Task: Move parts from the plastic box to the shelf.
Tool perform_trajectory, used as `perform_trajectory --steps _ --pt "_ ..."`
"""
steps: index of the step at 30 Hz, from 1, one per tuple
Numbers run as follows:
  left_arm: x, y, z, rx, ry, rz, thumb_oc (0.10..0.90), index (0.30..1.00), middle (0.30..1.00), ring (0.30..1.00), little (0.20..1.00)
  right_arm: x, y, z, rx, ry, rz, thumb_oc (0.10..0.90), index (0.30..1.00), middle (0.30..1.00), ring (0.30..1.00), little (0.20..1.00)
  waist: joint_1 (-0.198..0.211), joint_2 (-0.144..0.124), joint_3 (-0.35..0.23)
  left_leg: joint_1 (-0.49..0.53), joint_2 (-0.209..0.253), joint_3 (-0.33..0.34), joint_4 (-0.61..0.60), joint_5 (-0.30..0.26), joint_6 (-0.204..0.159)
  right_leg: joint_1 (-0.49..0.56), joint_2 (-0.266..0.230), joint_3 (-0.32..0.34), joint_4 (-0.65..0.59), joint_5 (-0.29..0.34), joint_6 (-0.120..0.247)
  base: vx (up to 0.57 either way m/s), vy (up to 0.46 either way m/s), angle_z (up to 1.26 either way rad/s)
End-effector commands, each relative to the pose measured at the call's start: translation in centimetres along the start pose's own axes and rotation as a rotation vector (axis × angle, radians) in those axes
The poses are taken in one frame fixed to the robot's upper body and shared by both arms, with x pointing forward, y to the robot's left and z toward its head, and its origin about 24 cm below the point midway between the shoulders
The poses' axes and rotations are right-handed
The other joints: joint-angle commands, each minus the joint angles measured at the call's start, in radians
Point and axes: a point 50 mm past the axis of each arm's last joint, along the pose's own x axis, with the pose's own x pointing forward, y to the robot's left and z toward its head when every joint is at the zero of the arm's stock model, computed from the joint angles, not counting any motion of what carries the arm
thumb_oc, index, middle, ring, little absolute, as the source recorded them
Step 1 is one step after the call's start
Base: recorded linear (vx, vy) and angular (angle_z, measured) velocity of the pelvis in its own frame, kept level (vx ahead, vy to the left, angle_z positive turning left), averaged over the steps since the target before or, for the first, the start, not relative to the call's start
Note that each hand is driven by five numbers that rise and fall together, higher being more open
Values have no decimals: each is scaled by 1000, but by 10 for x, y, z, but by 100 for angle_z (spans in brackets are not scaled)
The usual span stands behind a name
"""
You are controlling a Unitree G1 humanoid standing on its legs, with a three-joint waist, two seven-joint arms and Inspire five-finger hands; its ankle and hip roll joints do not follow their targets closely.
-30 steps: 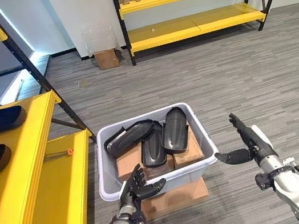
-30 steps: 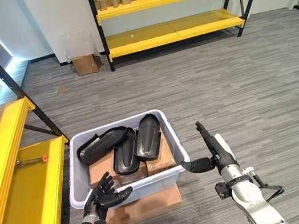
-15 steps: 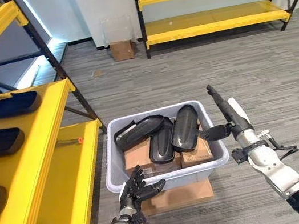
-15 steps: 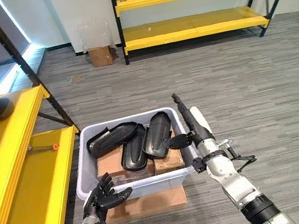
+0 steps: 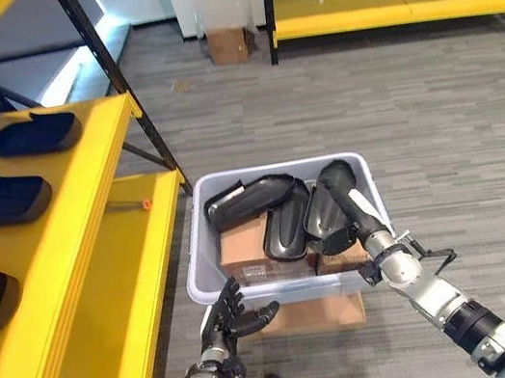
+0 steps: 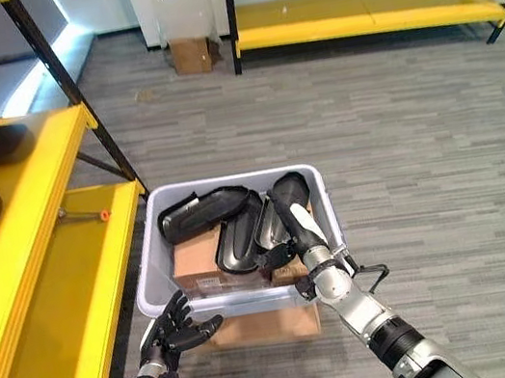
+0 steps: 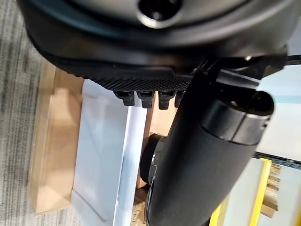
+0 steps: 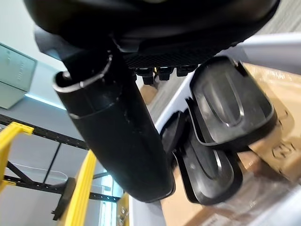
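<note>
Silver-grey arms end in each dark robot hand (image 5: 231, 316), white-backed on the right and left.

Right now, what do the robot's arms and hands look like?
Both arms are silver-grey metal tubes with darker joint rings. The right hand is long and dark, with a white panel along its back and thin black wires looping at the wrist. The left hand is black and white-backed, with slim jointed fingers spread like a little fan.

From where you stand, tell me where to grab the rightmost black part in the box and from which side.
Judging by its pose, take the rightmost black part by its raised far end, coming from above on the right. It leans against the middle part in the plastic box, so its right edge is free. The right hand hovers there, fingers straight.
</note>
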Motion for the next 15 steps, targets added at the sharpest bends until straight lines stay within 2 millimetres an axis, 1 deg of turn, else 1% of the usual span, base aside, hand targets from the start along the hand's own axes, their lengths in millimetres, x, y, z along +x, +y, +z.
perform_trajectory --steps 1,5,6,7,8,12,13,15 --pt "10 -8 64 32 -277 -65 900 1000 1000 1000 1000 27 -18 83 33 -314 -79 900 1000 1000 1000 1000 17 -38 39 -84 62 -30 121 -69 -30 -84 -119 -22 -5 122 49 -62 0 1" --pt "12 -11 71 40 -303 -69 900 1000 1000 1000 1000 32 -21 90 9 -326 -111 900 1000 1000 1000 1000 19 -32 69 -113 65 -32 132 -62 -31 -114 -119 -21 6 125 46 -61 3 0" --pt "13 -11 74 42 -312 -68 900 1000 1000 1000 1000 34 -23 95 -9 -339 -125 900 1000 1000 1000 1000 20 -30 78 -120 65 -32 134 -61 -31 -123 -119 -19 10 125 46 -52 4 -3" --pt "14 -11 74 42 -313 -68 900 1000 1000 1000 1000 34 -24 95 -10 -340 -125 900 1000 1000 1000 1000 20 -30 78 -121 65 -32 135 -61 -31 -124 -119 -18 10 125 46 -64 23 -2" --pt "15 -12 78 44 -324 -64 900 1000 1000 1000 1000 37 -28 101 -44 -356 -151 900 1000 1000 1000 1000 19 -25 91 -128 66 -30 136 -59 -30 -138 -120 -14 16 126 45 -50 23 -1" --pt "17 -13 82 41 -340 -61 900 1000 1000 1000 1000 42 -36 108 -93 -371 -193 900 1000 1000 1000 1000 19 -22 110 -148 63 -30 139 -57 -29 -163 -121 -11 22 131 44 -50 15 -2" --pt "17 -14 82 37 -342 -61 900 1000 1000 1000 1000 43 -38 110 -117 -375 -205 900 1000 1000 1000 1000 18 -21 113 -151 63 -30 140 -56 -28 -168 -121 -10 23 132 45 -34 12 0" --pt "18 -15 86 41 -358 -63 900 1000 1000 1000 1000 46 -49 119 -235 -406 -274 900 1000 1000 1000 1000 19 -17 123 -165 63 -31 142 -55 -28 -183 -120 -9 27 132 45 0 0 0"
